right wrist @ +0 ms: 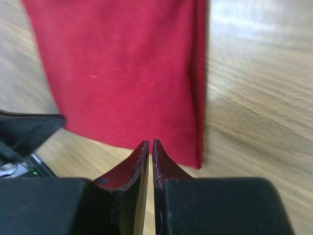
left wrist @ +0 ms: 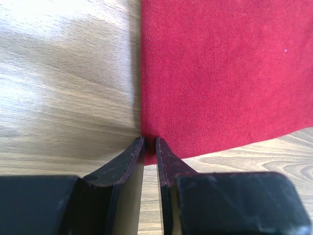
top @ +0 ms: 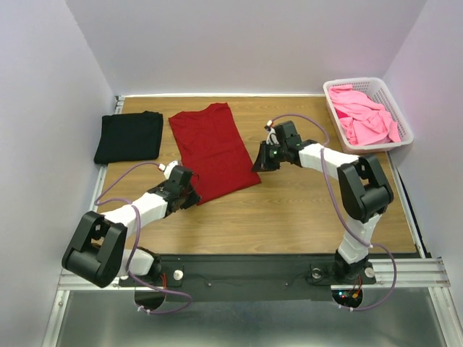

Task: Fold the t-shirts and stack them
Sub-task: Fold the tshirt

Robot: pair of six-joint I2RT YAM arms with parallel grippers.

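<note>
The dark red t-shirt [top: 213, 148] lies flat on the wooden table [top: 304, 210], left of centre. It is folded into a long narrow strip with its collar end toward the far edge and its hem toward the arms, and the strip slants a little across the wood.

The left gripper [top: 189, 195] sits at the near left corner of that hem. In the left wrist view its black jaws are still part open, with the very corner of the red cloth just at the tips. The rest of the shirt spreads away flat, its left fold edge running straight up from the fingers.

The right gripper [top: 260, 163] is at the near right corner of the same hem. In the right wrist view, which is slightly blurred, its jaws are drawn nearly together and their tips hover over the edge of the hem just inside the shirt's right fold.

A black t-shirt [top: 129, 136] lies folded into a neat rectangle near the table's far left corner, just beside the red one and not touching it. At the far right corner stands a white lattice basket [top: 406, 134], well apart from both arms, holding a rumpled heap of bright pink t-shirts [top: 365, 116]
</note>
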